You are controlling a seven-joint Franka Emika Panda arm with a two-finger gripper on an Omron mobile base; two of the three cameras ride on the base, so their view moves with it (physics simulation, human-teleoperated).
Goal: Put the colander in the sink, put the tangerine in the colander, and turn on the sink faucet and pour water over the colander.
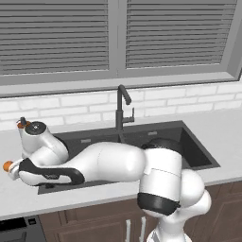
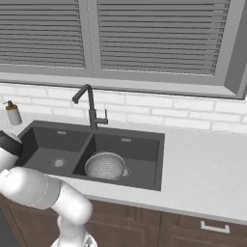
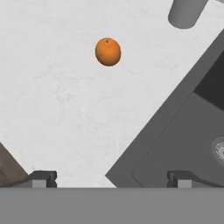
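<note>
Tangerine (image 3: pixel 108 51) up ahead of the fingertips on bare counter (image 3: pixel 57 109), nearer the left fingertip (image 3: pixel 43 178) than the right, well apart from both. Colander (image 2: pixel 106 166) already down in the right basin of the sink (image 2: pixel 144 140). Gripper (image 3: pixel 111 179) spread wide, holding nothing, right tip over the sink rim. Best to carry forward and leftward until the fruit sits centred between the tips, then descend straight and close gently, since round and likely to roll. Grey soap dispenser (image 3: pixel 187 11) beyond, to the right; keep clear.
</note>
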